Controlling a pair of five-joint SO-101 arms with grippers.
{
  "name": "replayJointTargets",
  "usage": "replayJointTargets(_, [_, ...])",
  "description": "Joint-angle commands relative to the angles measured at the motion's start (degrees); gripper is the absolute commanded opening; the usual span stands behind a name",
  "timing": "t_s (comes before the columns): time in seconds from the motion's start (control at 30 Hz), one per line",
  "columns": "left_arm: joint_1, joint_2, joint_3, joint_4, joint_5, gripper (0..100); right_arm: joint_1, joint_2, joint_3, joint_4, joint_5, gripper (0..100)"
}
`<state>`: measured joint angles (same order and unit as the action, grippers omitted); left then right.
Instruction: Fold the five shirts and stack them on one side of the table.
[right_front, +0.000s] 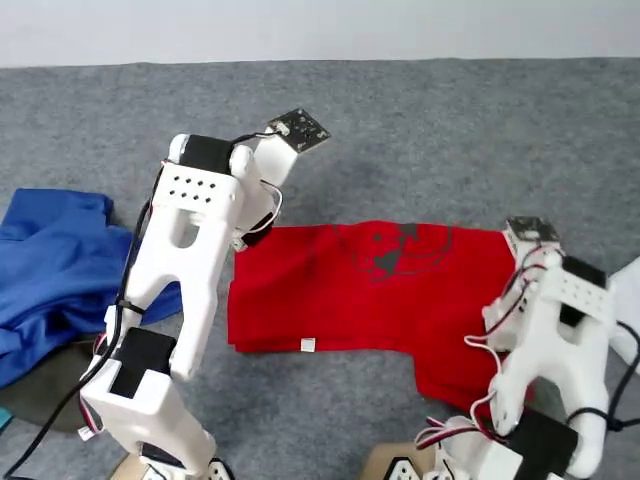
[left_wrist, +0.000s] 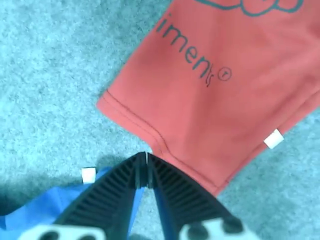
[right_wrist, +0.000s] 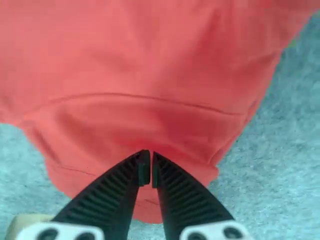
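Lying flat across the middle of the grey, carpet-covered bench (right_front: 450, 130), a red shirt (right_front: 380, 300) is seen folded into a broad band, with a dark round print (right_front: 395, 250) turned upward and a small white label (right_front: 308, 345) showing at its near edge. The left arm (right_front: 190, 270) is bent over the shirt's left end. In the left wrist view the left jaws are pressed fully together, their tips poised just above the hem near a corner of the red shirt (left_wrist: 225, 100), and nothing is seen between them. A blue shirt (right_front: 50, 270) is heaped, unfolded, at the left edge of the bench, near the red one but apart from it. A fold of the blue shirt (left_wrist: 35, 220) with a white tag (left_wrist: 88, 174) is seen beneath the left jaws. A dark garment (right_front: 40, 385) is partly covered by the blue heap. The right arm (right_front: 555, 340) is placed at the shirt's right end, where a portion of red cloth extends toward the arm's base. In the right wrist view the right jaws are likewise closed tight, their tips set over a rumpled edge of the red shirt (right_wrist: 150, 60); whether any cloth is pinched cannot be told. A white item (right_front: 628, 340) is glimpsed at the right edge of the bench.
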<state>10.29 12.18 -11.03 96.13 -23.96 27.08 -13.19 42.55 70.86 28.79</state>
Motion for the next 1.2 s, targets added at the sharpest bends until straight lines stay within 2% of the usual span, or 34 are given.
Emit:
replayJointTargets(0.0, [0.1,-2.2,-2.0,0.6,0.4,1,2.8,-2.0,1.8,-2.4,2.5,1.4])
replayJointTargets(0.23, [0.1,-2.2,-2.0,0.7,0.4,1,5.9,-2.5,7.1,1.4,7.1,1.4])
replayJointTargets(0.4, [0.2,-2.2,-2.0,0.6,0.4,1,7.0,-5.5,6.9,2.9,7.2,1.4])
replayJointTargets(0.7, [1.1,-1.9,-2.0,0.2,0.4,1,6.9,-31.7,6.6,8.7,7.2,1.4])
replayJointTargets(0.93, [8.7,-1.6,-1.6,-2.5,0.6,1,6.6,-54.1,4.7,15.4,6.9,1.8])
replayJointTargets(1.03, [12.8,0.0,-1.6,-5.5,4.8,4,4.0,-59.3,0.1,19.6,5.7,1.8])
replayJointTargets(1.17, [19.5,4.7,-2.0,-7.1,10.5,10,-1.3,-59.9,-9.8,25.1,-0.1,1.8])
